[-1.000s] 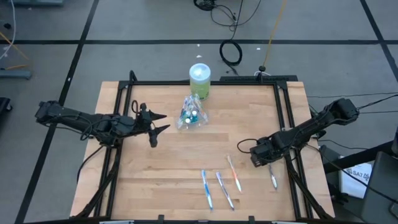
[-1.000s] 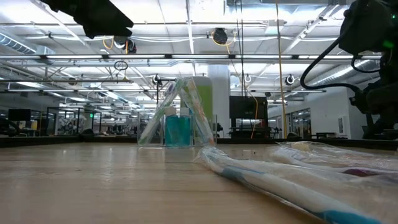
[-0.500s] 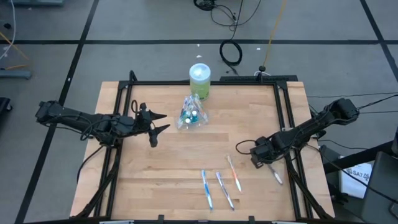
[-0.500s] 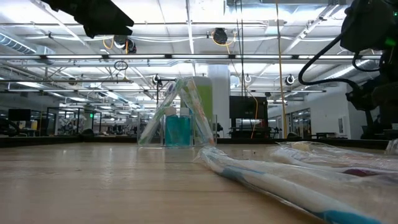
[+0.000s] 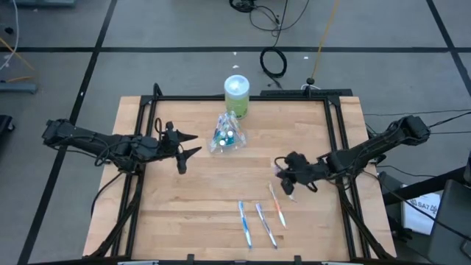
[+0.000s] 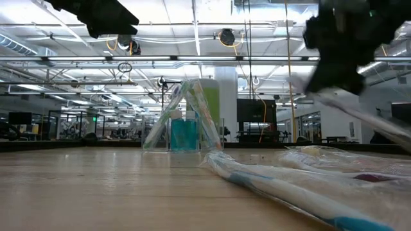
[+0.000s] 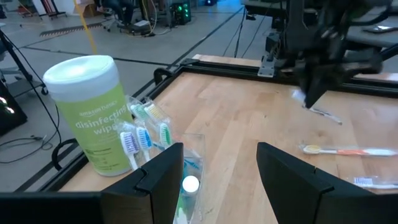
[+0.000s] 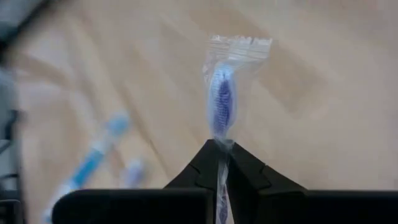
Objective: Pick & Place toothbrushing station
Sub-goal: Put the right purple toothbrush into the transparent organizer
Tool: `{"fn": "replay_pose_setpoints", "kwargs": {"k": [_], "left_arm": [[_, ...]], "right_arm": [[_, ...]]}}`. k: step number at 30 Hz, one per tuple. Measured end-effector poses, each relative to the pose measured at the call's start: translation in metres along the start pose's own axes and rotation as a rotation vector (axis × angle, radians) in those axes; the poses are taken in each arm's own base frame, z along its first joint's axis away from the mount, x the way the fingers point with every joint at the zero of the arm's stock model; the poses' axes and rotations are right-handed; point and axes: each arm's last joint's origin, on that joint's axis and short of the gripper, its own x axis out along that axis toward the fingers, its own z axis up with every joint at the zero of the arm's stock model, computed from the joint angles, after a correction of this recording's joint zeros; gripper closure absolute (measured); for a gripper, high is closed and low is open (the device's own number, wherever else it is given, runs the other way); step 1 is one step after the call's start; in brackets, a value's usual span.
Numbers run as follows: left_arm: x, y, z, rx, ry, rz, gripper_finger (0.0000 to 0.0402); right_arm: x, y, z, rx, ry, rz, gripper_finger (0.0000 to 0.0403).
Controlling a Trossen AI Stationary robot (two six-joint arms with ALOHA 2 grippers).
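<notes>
Held item: wrapped toothbrush (image 8: 221,99), blue-bristled, in clear film; lifted off the table.
Right gripper (image 5: 289,175): fingers pressed together on the brush handle, head sticking out to one side of the tips.
Long axis: crosswise to the right gripper's fingers, head out one side and handle out the other.
Key relation: clear cup (image 5: 225,134) with its brushes stands well apart from the right gripper, up-table and toward the left arm; judged, the carry must run that way.
Nearer arm: left gripper (image 5: 184,152) is closer to the cup, just beside it, fingers spread, holding nothing.
Near the right gripper: three loose toothbrushes (image 5: 257,218) lie on the wood just below it, toward the table's front edge.
In the way: nothing lies between gripper and cup; green wipes canister (image 5: 237,96) stands just behind the cup.
</notes>
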Motion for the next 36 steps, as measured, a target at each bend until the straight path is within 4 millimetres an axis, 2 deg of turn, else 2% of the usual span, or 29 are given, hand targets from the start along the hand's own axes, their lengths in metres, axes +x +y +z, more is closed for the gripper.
{"fn": "replay_pose_setpoints", "kwargs": {"k": [7,10,13,19,26,29,36], "left_arm": [[0.0,-0.001,0.006,-0.103,-0.057,-0.02,0.019],[0.002,-0.004,0.008,-0.094,-0.068,-0.058,0.019],[0.007,-0.009,0.008,-0.073,-0.076,-0.113,0.019],[0.029,-0.024,0.003,-0.013,-0.074,-0.195,0.019],[0.055,-0.039,-0.003,0.016,-0.126,-0.196,0.019],[0.064,-0.044,-0.007,0.052,-0.14,-0.194,0.019],[0.078,-0.046,-0.014,0.002,-0.118,-0.257,0.019]], "right_arm": [[-0.014,0.033,0.038,-0.381,-0.463,0.234,0.0397],[-0.011,0.04,0.049,-0.512,-0.605,0.245,0.0397],[-0.001,0.041,0.057,-0.56,-0.683,0.227,0.0397],[0.018,0.036,0.071,-0.544,-0.712,0.346,0.0398],[0.034,0.028,0.076,-0.503,-0.678,0.342,0.0398],[0.039,0.034,0.08,-0.516,-0.664,0.378,0.0398],[0.055,0.048,0.089,-0.527,-0.662,0.372,0.0397]]}}
